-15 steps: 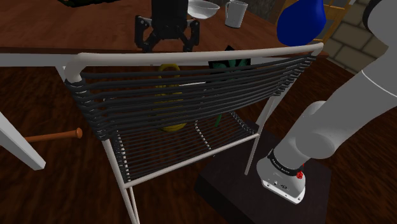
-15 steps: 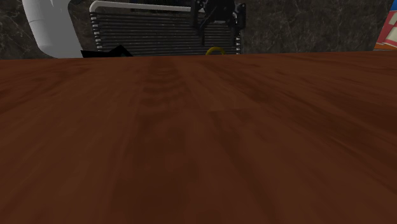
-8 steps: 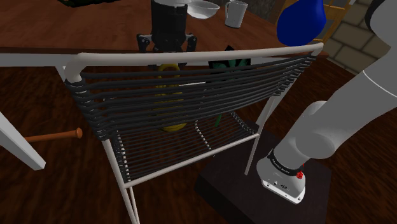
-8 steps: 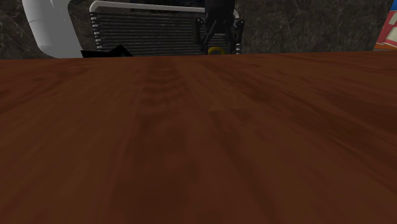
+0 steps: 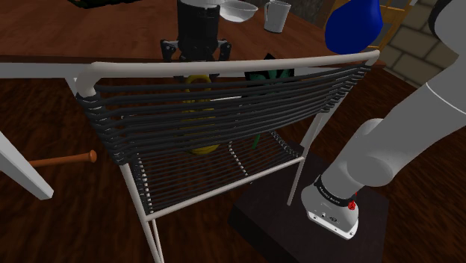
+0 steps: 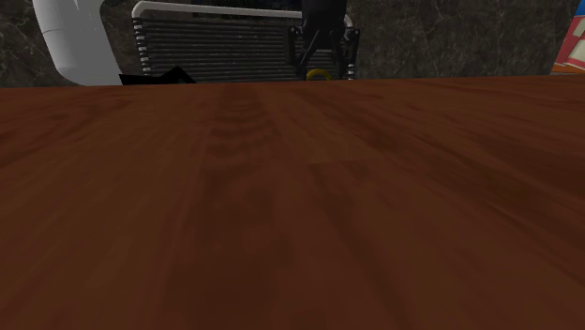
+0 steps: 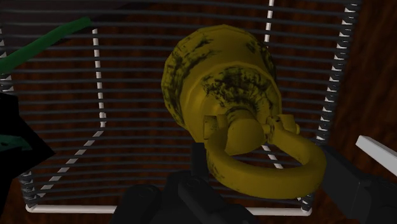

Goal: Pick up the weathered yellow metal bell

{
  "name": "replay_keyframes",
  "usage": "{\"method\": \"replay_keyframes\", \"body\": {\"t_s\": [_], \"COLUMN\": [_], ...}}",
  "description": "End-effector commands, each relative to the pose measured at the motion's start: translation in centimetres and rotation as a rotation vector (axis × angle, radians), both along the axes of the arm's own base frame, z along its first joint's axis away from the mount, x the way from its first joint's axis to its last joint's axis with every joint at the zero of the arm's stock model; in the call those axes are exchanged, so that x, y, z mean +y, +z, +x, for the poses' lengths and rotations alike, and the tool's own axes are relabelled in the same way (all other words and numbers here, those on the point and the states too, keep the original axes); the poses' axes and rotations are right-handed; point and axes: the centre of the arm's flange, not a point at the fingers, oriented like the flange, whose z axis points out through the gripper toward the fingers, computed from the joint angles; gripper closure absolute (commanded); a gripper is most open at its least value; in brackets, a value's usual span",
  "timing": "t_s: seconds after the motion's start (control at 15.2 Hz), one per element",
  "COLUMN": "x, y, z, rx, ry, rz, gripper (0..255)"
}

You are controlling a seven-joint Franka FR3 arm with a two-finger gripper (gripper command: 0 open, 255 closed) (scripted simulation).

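Observation:
A yellow bell (image 7: 219, 83) with dark stains lies on the wire seat of a chair (image 7: 95, 137). Its ring handle (image 7: 270, 168) points toward the hand. My gripper (image 7: 267, 175) is shut on that ring, with one black finger (image 7: 198, 159) on each side of it. In the shoulder view the gripper (image 5: 199, 66) hangs just behind the chair's top rail, and the bell (image 5: 199, 112) shows through the dark backrest slats below it. In the second exterior view the gripper (image 6: 324, 64) clasps the bell's ring (image 6: 319, 74) beyond the table's far edge.
The chair's slatted backrest (image 5: 246, 104) stands between the shoulder camera and the bell. A dark green-and-black object (image 5: 272, 75) lies beside the bell. On the brown table (image 5: 112, 30) are a bowl (image 5: 239, 10), a mug (image 5: 275, 16) and a blue object (image 5: 353, 22). A stick (image 5: 63, 159) lies on the floor.
One second ago the fingers stood open above the bell; they have since come down and shut on its ring. Nothing has moved in the last half second.

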Motion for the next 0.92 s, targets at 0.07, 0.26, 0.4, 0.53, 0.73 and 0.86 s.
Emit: {"method": "replay_keyframes", "body": {"t_s": [0.07,0.26,0.4,0.53,0.73,0.86], "x": [0.0,0.0,0.0,0.0,0.0,0.0], "y": [0.4,2.0,3.0,4.1,5.7,6.7], "z": [0.0,0.0,0.0,0.0,0.0,0.0], "rx": [0.001,0.001,0.001,0.001,0.001,0.001], "ry": [0.0,0.0,0.0,0.0,0.0,0.0], "rz": [0.0,0.0,0.0,0.0,0.0,0.0], "gripper": [255,255,255,255,255,255]}}
